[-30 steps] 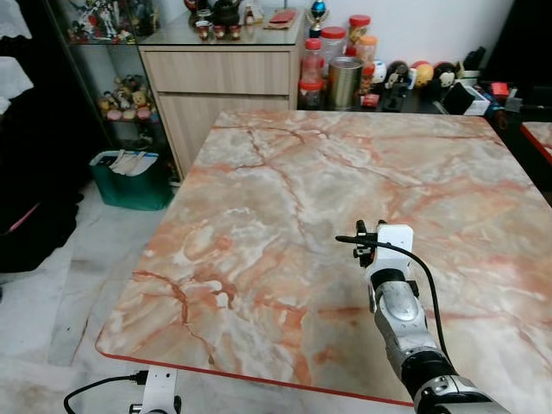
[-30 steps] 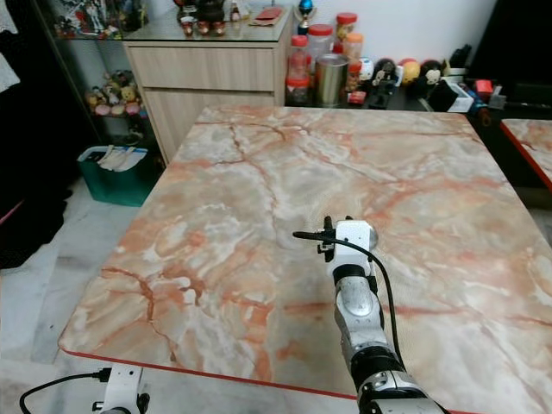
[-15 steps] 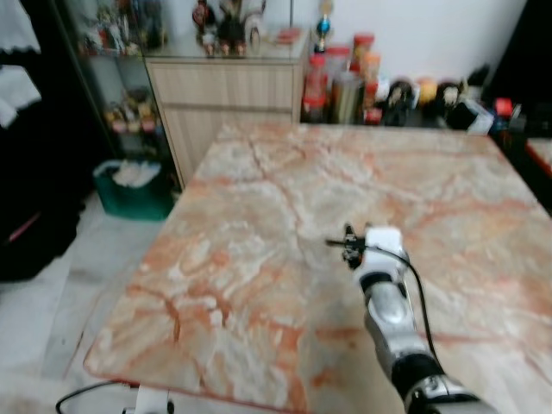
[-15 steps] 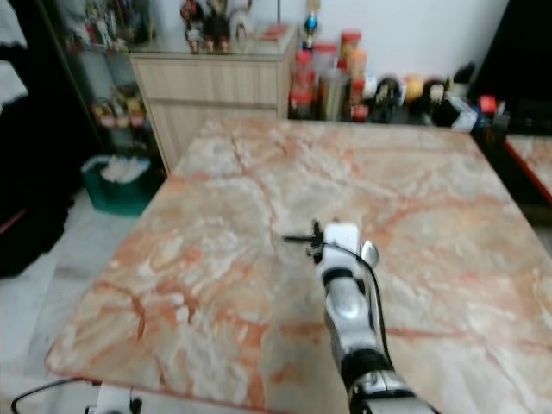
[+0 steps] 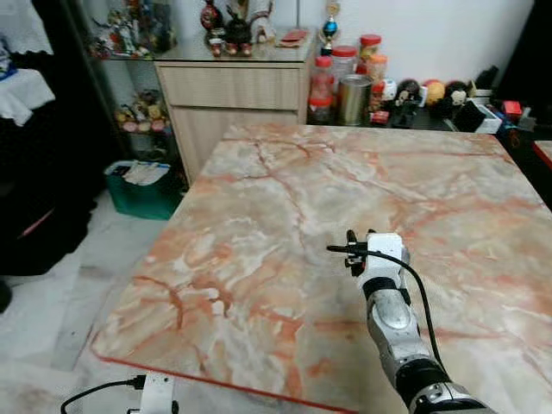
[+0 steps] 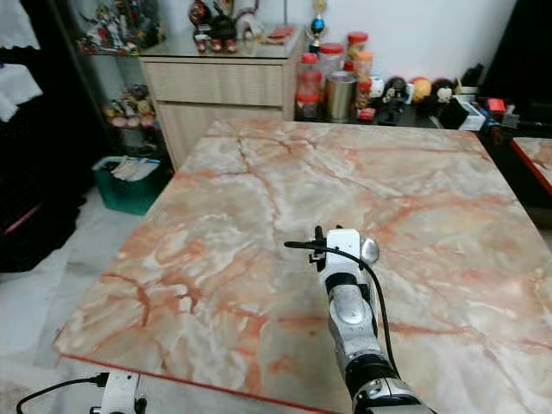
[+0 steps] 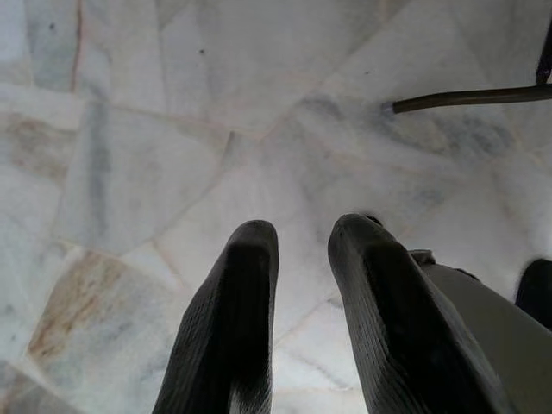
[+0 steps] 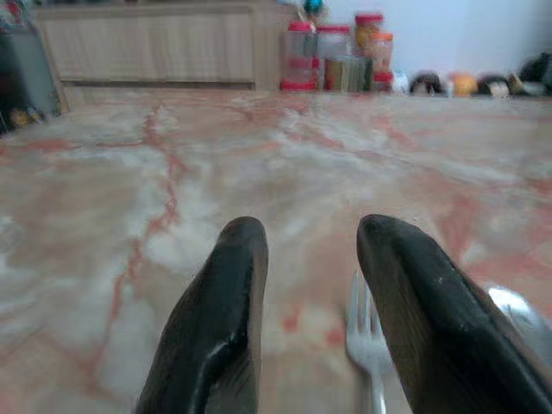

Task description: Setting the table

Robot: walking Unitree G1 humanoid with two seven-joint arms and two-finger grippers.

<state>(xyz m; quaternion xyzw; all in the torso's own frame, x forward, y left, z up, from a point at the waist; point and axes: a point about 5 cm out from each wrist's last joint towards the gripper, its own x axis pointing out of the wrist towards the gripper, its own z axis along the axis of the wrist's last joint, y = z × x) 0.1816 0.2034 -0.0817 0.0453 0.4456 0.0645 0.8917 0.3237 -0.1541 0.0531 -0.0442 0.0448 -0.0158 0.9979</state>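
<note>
The right gripper (image 8: 306, 259) hangs spread and empty over the table (image 5: 259, 198), a fork (image 8: 369, 345) and spoon (image 8: 517, 310) just beneath its fingertips. Both look thin, stiff and slippery; best pinched across the handle.

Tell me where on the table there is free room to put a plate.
The table is bare from its left edge to the right gripper and back toward the jars. A fork and spoon lie beside that gripper.

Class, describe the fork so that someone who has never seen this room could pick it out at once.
Start at the big orange marble table. Over its middle, the right gripper hangs open, and the fork lies on the marble just under its fingers. Its tines mark it out from the rounded spoon beside it.
</note>
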